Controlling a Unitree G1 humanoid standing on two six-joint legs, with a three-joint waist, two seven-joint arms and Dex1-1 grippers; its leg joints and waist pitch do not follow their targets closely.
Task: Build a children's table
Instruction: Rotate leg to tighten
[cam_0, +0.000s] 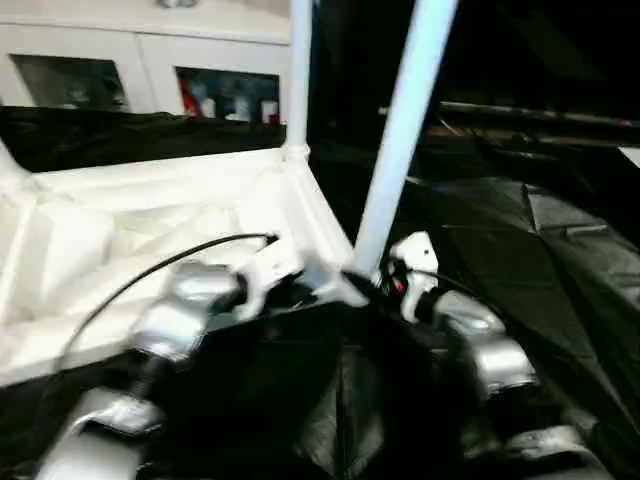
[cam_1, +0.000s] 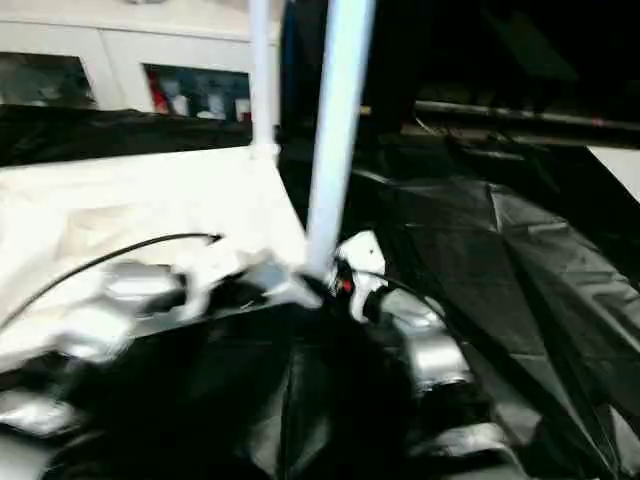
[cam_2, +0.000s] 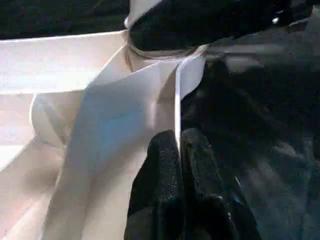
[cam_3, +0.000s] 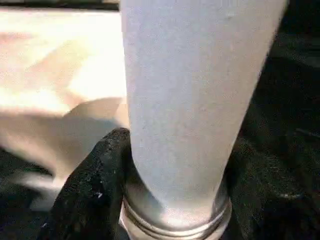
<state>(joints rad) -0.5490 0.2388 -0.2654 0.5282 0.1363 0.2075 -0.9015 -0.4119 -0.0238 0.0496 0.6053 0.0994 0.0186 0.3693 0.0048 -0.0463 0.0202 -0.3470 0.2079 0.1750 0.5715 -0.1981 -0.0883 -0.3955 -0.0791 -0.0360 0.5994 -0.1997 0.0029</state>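
Observation:
The white table top (cam_0: 120, 230) lies upside down, ribbed underside up. One leg (cam_0: 298, 80) stands upright in the far right corner socket. A second leg (cam_0: 402, 130) leans, its lower end at the near right corner. My right gripper (cam_3: 175, 170) is shut on this leaning leg (cam_3: 190, 100) just above its collared end, and appears beside the corner (cam_0: 388, 282) in the left eye view. My left gripper (cam_2: 178, 140) is shut on the thin rim (cam_2: 178, 100) of the table top close to that same corner socket. At the far left corner a third leg's base (cam_0: 8, 168) shows.
Black sheeting (cam_0: 540, 260) covers the surface under and to the right of the table top. A white cabinet (cam_0: 150, 50) with glass doors stands behind. A black cable (cam_0: 150, 275) arcs over my left forearm.

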